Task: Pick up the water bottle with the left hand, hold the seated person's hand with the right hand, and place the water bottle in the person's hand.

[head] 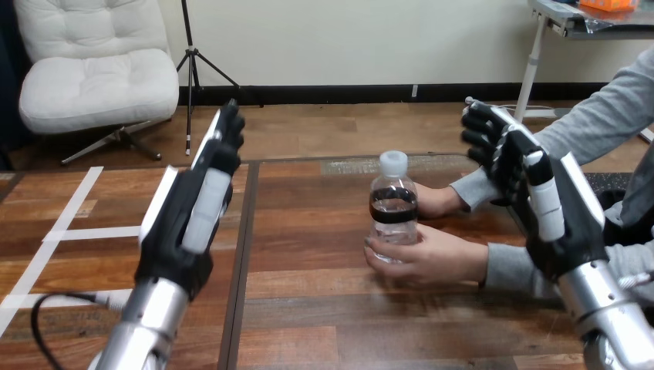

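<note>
A clear water bottle [393, 202] with a white cap [393, 162] stood upright at the middle of the wooden desk [324, 308]. It appeared to hold clear liquid, though the level was hard to judge. The person's nearer hand [432, 258] cupped the bottle's base, and the person's farther hand [438, 200] rested just behind it. The robot's left hand [193, 208] hovered well to the left, fingers straight and empty. Its right hand [540, 200] hovered at the right above the person's sleeves, fingers relaxed, holding nothing. For a clean pickup, the left hand should probably close around the bottle's body above the person's fingers, then lift straight up.
</note>
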Robot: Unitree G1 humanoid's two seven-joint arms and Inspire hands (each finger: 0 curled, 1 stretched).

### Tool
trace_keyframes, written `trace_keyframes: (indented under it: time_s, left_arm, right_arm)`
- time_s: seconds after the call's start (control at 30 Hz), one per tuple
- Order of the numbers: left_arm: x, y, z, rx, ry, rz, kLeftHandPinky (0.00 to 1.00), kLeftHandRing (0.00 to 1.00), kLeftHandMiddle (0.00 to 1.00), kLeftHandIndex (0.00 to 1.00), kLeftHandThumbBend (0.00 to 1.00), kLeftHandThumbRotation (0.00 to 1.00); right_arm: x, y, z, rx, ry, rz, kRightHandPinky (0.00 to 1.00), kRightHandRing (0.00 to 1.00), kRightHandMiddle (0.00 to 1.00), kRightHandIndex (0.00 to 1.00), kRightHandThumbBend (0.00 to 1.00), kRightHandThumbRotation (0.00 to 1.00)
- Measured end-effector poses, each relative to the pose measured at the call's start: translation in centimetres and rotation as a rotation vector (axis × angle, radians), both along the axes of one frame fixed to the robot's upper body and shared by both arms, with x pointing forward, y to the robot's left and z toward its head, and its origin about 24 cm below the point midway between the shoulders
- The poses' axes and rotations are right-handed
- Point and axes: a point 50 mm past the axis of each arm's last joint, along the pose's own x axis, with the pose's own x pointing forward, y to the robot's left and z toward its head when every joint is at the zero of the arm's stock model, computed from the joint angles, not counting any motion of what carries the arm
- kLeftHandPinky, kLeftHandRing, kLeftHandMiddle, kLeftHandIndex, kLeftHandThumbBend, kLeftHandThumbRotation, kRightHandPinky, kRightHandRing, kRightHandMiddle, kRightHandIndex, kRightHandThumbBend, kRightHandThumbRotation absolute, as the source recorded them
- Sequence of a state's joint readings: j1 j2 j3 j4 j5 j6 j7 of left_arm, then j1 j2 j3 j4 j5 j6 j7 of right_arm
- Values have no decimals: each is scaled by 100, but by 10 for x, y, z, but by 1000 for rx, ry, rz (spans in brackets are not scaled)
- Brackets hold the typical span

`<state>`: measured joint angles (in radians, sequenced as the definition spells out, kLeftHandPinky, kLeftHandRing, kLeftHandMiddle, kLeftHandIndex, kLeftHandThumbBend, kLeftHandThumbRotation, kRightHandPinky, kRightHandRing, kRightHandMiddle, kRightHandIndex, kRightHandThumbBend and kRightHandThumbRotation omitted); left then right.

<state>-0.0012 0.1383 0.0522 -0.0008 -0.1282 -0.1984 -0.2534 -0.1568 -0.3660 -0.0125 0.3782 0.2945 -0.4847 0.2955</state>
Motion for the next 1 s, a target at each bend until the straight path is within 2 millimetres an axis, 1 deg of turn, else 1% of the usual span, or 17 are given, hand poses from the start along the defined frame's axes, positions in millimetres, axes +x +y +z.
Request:
trace_keyframes:
  time_s: [0.17, 0.3, 0.37, 0.67, 0.9, 1.0]
  left_arm:
    - [-10, 2, -6, -20, 25, 9, 99, 100, 100, 97, 88, 95]
    - [-18, 4, -11, -29, 45, 21, 98, 99, 99, 96, 88, 95]
    - [-22, 5, -13, -33, 54, 27, 98, 99, 99, 95, 88, 95]
    - [-37, 5, -21, -69, 81, 68, 94, 96, 96, 93, 85, 96]
    - [-43, 4, -23, -109, 70, 94, 95, 96, 96, 92, 82, 98]
    - [-43, 4, -21, -127, 51, 102, 95, 97, 97, 92, 79, 99]
  right_arm:
    - [-8, 7, -4, 46, 33, 14, 92, 92, 90, 90, 100, 100]
    - [-16, 13, -7, 71, 60, 27, 97, 94, 92, 92, 100, 100]
    - [-20, 15, -9, 83, 72, 32, 98, 95, 92, 92, 100, 100]
    - [-35, 29, -14, 149, 128, 56, 100, 96, 94, 93, 100, 100]
    - [-41, 41, -11, 187, 137, 89, 100, 97, 95, 95, 100, 100]
    - [-42, 46, -8, 201, 131, 112, 100, 99, 96, 96, 100, 100]
